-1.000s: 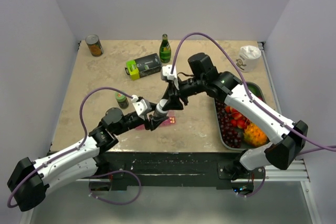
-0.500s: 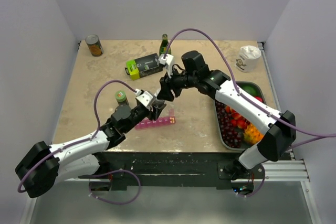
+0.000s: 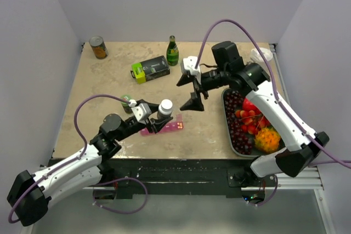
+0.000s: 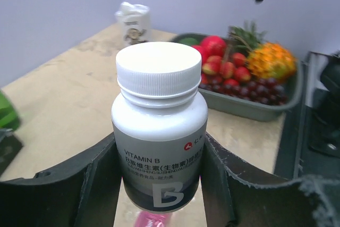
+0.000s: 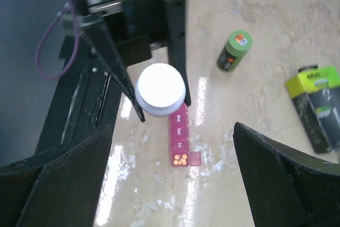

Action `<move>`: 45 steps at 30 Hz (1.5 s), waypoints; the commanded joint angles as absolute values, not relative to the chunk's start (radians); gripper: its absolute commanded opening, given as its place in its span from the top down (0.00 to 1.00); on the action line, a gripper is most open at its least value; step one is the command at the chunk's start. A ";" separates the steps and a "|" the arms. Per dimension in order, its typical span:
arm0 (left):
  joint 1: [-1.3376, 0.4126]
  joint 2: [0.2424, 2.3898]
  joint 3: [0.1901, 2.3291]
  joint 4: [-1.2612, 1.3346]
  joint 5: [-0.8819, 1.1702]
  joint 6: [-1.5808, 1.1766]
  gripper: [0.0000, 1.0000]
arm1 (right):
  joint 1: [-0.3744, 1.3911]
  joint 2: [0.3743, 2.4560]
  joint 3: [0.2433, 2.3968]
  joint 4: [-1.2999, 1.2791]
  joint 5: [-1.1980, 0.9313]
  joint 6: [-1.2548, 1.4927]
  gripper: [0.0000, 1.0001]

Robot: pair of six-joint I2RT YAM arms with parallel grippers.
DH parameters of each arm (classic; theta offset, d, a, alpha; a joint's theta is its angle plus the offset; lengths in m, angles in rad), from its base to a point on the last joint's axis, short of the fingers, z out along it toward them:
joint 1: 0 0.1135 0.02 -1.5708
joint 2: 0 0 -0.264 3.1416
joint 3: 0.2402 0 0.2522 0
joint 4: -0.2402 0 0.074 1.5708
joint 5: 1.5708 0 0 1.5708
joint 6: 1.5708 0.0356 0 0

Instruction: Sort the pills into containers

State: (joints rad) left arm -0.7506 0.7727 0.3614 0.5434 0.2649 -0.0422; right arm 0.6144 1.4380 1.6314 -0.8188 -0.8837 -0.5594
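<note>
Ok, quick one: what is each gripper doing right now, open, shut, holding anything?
Left gripper: shut on the white vitamin bottle, cap on.
Right gripper: open, holding nothing.

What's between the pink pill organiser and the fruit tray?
Only bare tabletop between the pill organiser and the fruit tray, clearest in the top view.

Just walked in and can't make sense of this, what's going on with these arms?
The left pincer holds a white-capped vitamin bottle upright over one end of the pink pill organiser on the table. The organiser's end compartment is open with orange pills inside. The right pincer hangs open above the table, holding nothing.
</note>
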 commanded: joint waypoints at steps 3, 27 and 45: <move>-0.741 0.805 0.435 0.482 0.610 -0.100 1.00 | 0.693 1.422 1.660 -1.247 -1.032 -1.164 0.01; -0.742 0.871 0.463 0.552 0.621 -0.143 1.00 | 0.773 1.453 1.565 -1.095 -0.934 -0.944 0.61; -0.756 0.934 0.419 1.012 0.007 -0.074 1.00 | 0.758 1.517 1.416 -0.549 -0.666 -0.054 0.90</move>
State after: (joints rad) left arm -0.7551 0.9051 0.3168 0.7303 0.2783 -0.1455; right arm 0.7326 1.4517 1.4425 -0.5526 -0.7986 -0.3027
